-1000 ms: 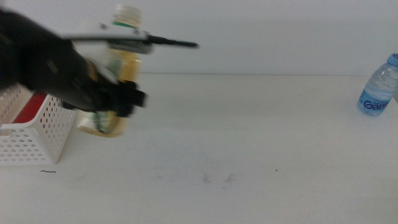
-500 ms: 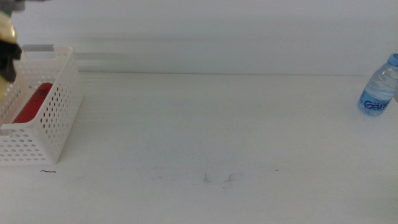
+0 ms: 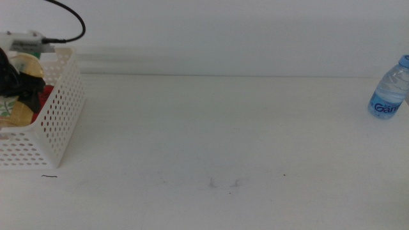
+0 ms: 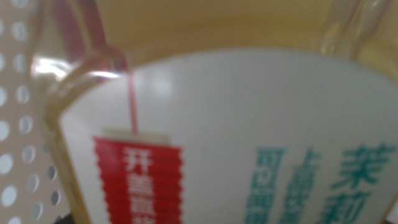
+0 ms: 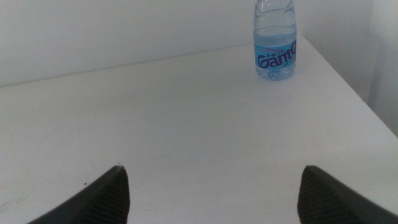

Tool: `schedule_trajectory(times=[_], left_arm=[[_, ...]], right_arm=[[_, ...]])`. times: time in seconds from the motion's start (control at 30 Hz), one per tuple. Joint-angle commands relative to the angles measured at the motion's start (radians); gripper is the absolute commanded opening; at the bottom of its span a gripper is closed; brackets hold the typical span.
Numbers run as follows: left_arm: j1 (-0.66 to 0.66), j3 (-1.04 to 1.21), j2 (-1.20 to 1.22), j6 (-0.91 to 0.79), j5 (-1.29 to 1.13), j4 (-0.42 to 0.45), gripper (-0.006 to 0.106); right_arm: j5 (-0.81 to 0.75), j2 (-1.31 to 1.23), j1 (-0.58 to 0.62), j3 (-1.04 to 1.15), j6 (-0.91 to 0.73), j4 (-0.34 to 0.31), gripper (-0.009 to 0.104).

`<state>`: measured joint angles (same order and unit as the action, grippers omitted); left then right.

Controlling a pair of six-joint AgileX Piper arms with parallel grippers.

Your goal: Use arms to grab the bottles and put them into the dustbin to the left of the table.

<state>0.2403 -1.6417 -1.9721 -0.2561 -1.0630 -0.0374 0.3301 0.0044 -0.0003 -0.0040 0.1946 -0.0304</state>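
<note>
The pale-yellow tea bottle [image 3: 19, 110] hangs tilted inside the white dustbin [image 3: 54, 128] at the table's left edge. My left gripper [image 3: 14, 80] is shut on it. In the left wrist view the tea bottle's label [image 4: 236, 143] fills the picture beside the dustbin's perforated wall [image 4: 15, 124], and the jaws are hidden. A red can [image 3: 45, 93] lies in the dustbin. The clear water bottle [image 3: 388, 89] stands at the table's far right edge, upright. My right gripper [image 5: 217, 199] is open and low over the table, well short of the water bottle [image 5: 275, 40].
A black cable [image 3: 70, 16] loops above the dustbin. The white table [image 3: 223, 128] runs between the dustbin and the water bottle, with small dark scuff marks [image 3: 223, 183] near the front. The table's right edge [image 5: 348, 81] is close behind the water bottle.
The left arm swung the tea bottle leftward from beside the dustbin, almost out of view, and now holds it lower, down inside the dustbin. The water bottle has not moved.
</note>
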Motion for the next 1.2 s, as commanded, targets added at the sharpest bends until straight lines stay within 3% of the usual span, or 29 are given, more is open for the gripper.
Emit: schedule_trajectory(times=[0.0, 0.1, 0.17, 0.43, 0.57, 0.67, 0.93, 1.03, 1.17], left_arm=[[-0.003, -0.016, 0.007, -0.029, 0.036, -0.019, 0.045], [-0.003, -0.016, 0.003, -0.032, 0.05, -0.022, 0.078], [-0.012, -0.016, 0.005, 0.013, 0.056, -0.019, 0.094], [-0.1, 0.01, 0.185, 0.064, 0.035, 0.053, 0.094], [-0.153, 0.102, 0.387, 0.074, 0.081, 0.009, 0.094], [-0.189, 0.224, 0.566, 0.022, 0.182, -0.1, 0.094], [-0.308, 0.447, 0.935, -0.294, 0.161, -0.551, 0.094], [-0.391, 0.476, 0.984, -0.365, 0.128, -0.62, 0.094], [-0.52, 0.475, 0.981, -0.372, 0.148, -0.624, 0.094]], right_arm=[[-0.017, -0.004, -0.009, 0.004, -0.004, -0.016, 0.091], [-0.017, -0.004, -0.009, 0.004, -0.004, -0.016, 0.091], [-0.017, -0.004, -0.009, 0.004, -0.004, -0.016, 0.091], [-0.017, -0.004, -0.009, 0.004, -0.004, -0.016, 0.091], [-0.017, -0.004, -0.009, 0.004, -0.004, -0.016, 0.091], [-0.017, -0.004, -0.009, 0.004, -0.004, -0.016, 0.091], [-0.017, -0.004, -0.009, 0.004, -0.004, -0.016, 0.091], [-0.017, -0.004, -0.009, 0.004, -0.004, -0.016, 0.091], [-0.017, -0.004, -0.009, 0.004, -0.004, -0.016, 0.091]])
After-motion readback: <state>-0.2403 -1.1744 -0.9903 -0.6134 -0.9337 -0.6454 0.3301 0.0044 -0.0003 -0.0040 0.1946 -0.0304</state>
